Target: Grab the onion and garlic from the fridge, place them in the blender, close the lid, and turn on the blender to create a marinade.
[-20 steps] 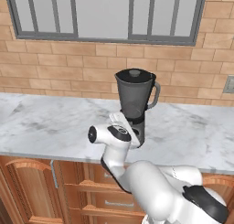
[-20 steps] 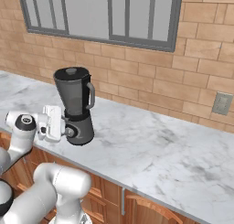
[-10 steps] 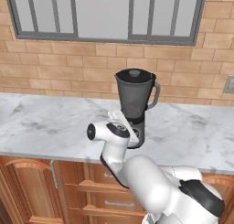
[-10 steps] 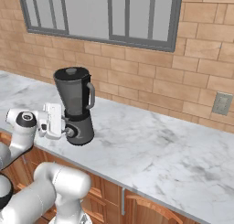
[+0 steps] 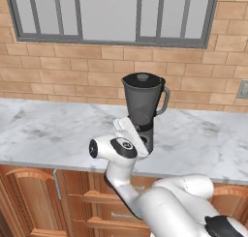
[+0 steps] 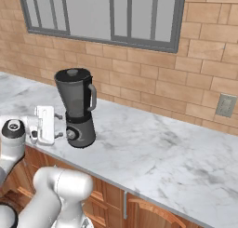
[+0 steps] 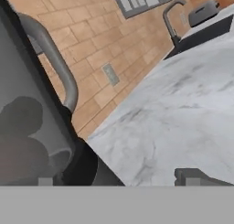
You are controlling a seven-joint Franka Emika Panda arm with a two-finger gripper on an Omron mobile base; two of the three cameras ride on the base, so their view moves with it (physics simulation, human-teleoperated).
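Observation:
The blender point(image 5: 142, 112) stands near the marble counter's front edge, its black lid point(image 5: 142, 78) sitting on the smoky jar. My gripper point(image 6: 58, 125) is level with the dark base and just short of the silver knob point(image 6: 70, 134), touching nothing. It is open. In the hand view the gripper point(image 7: 119, 179) has its fingertips point(image 7: 192, 176) far apart, with the jar and its handle point(image 7: 55, 58) close on the left. Dim rounded shapes point(image 7: 20, 115) show through the jar wall, and I cannot tell onion from garlic. The fridge is out of view.
A brick wall and a window point(image 5: 111, 13) run behind the marble counter point(image 6: 158, 148). A wall socket point(image 6: 226, 105) sits to the right. Wooden drawers point(image 5: 72, 202) lie below the counter edge. Far along the counter stand a sink tap point(image 7: 171, 17) and a toaster point(image 7: 203, 10).
The jaws have spread wide apart. The hand has drawn back a little from the blender's base. The blender has stayed put.

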